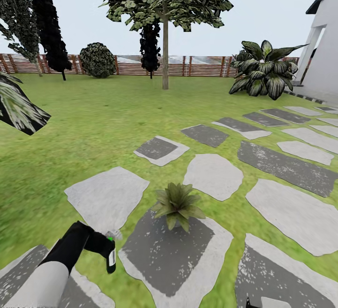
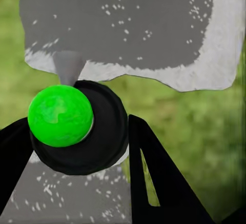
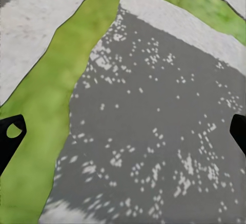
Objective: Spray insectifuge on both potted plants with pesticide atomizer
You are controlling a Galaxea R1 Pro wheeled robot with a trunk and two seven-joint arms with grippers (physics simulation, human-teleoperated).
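— Left claw [image 1: 109,251]?
— Clamped on the atomizer [image 1: 111,257], low at the left of the head view, over grass beside a grey stone [image 1: 176,256]. Dark bottle with a pale label hanging down from the black fingers; a whitish bit of spray head poking out above.
— And from the left wrist?
— Atomizer [image 2: 77,126] seen end-on: round black body, bright green ball on it, grey cone nozzle pointing toward the stone [image 2: 133,29] ahead. Black fingers [image 2: 154,172] pressed against both sides of the body, so held right between them, touching.
— Plant?
— One low rosette [image 1: 178,204] sitting on the far edge of that same stone, up and to the right of the held atomizer, near but clearly apart. Green pointed leaves, pot not made out.
— Second plant?
— A larger broad-leaved clump [image 1: 265,69] far off by the white wall [image 1: 326,59]; hard to say whether that counts.
— Right claw [image 3: 123,131]?
— Spread wide; just the two dark fingertips [image 3: 10,137] at opposite edges of the right wrist view, nothing between, speckled grey stone and a strip of grass [image 3: 46,96] below.
— Surroundings?
— Lawn [image 1: 94,115], scattered stepping stones, a slim tree [image 1: 165,31], round bush [image 1: 97,59], brown slatted fence [image 1: 197,66] at the back.
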